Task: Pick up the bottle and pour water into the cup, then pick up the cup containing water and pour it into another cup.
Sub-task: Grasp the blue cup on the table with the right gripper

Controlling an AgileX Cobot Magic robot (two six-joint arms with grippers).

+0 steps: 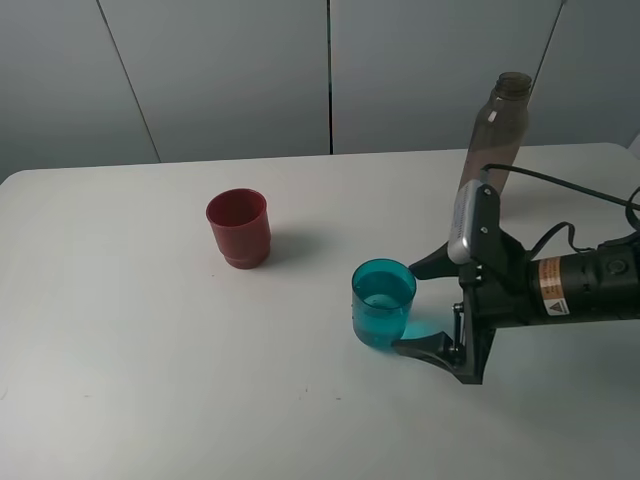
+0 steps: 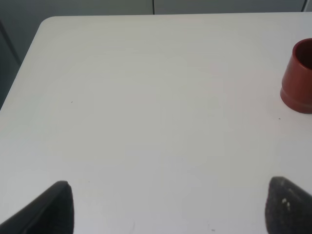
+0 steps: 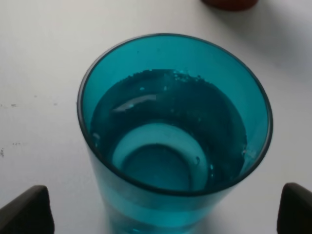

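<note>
While holding water, translucent teal plastic tumbler (image 1: 383, 302): sits between wide jaws of right gripper (image 1: 408, 308)
Arm sticker (image 1: 551, 286): orange-white, unreadable tbh
Left gripper (image 2: 168, 209): wide too

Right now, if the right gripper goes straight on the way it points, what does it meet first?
The teal tumbler with water in it. It stands directly ahead of the right gripper, centred between the open jaws. The jaws seem not to touch it yet, though depth is unclear.

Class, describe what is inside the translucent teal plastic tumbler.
Clear water fills the translucent teal plastic tumbler partway, with small bubbles at its edge; the round base shows through. Nothing else is inside. The white tabletop beneath it is hidden.
</note>
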